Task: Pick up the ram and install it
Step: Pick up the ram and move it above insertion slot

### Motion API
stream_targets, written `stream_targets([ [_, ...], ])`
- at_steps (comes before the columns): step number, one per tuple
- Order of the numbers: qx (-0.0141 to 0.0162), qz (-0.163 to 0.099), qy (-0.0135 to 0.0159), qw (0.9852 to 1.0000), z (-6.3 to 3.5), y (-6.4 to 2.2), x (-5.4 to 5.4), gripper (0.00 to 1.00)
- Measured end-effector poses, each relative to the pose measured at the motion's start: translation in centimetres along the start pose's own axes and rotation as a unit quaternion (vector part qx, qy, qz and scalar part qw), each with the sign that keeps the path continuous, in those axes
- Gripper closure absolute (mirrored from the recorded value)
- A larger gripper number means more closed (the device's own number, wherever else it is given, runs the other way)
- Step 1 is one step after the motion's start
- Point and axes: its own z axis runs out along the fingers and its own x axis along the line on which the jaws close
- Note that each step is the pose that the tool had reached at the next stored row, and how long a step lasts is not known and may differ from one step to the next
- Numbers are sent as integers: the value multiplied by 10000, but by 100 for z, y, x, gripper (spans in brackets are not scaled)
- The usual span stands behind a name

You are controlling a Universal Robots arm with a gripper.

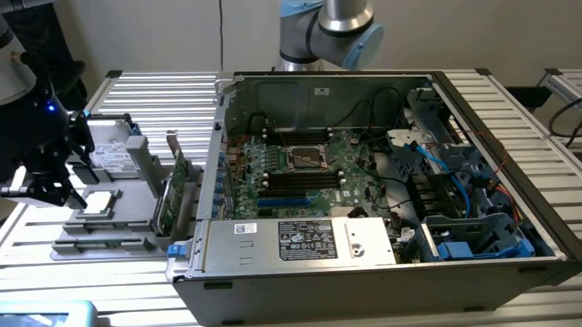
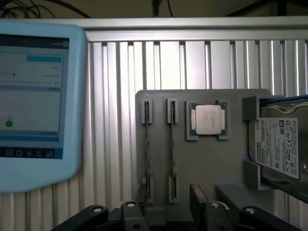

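at the exterior view's left the gripper [image 1: 46,196] hangs over a grey parts tray [image 1: 91,238] on the slatted bench [image 1: 155,95], jaws wide, holding nothing. wrist view: its fingers [image 2: 197,199] stand well apart, and the ram [image 2: 172,149] sits on edge in a tray holder, roughly in line w/ the gap between them, not gripped. a 2nd thin stick [image 2: 147,149] is in the holder just beside it. a cpu [image 2: 208,119] and hard drive [image 2: 279,149] sit in the same tray, w/ a tablet [image 2: 33,96] near it. further toward the exterior view's right a green expansion card [image 1: 168,197] stands upright at the tray's edge, just beside the open pc case [image 1: 509,136]. inside: motherboard [image 1: 341,153] w/ black memory slots [image 1: 300,180], psu [image 1: 300,238] along the near wall.
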Motion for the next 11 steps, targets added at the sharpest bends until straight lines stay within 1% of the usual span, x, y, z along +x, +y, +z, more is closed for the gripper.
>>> stream_targets([
  [3,0,1,16,10000,55,-1,2,52],
  [4,1,1,26,10000,68,-1,2,52],
  [5,2,2,50,10000,76,0,2,52],
  [6,4,2,87,10000,81,-1,2,52],
  [7,5,2,112,9999,92,-1,3,52],
  [8,6,2,119,9999,109,-2,4,52],
  [11,5,2,120,9999,165,1,6,52],
])
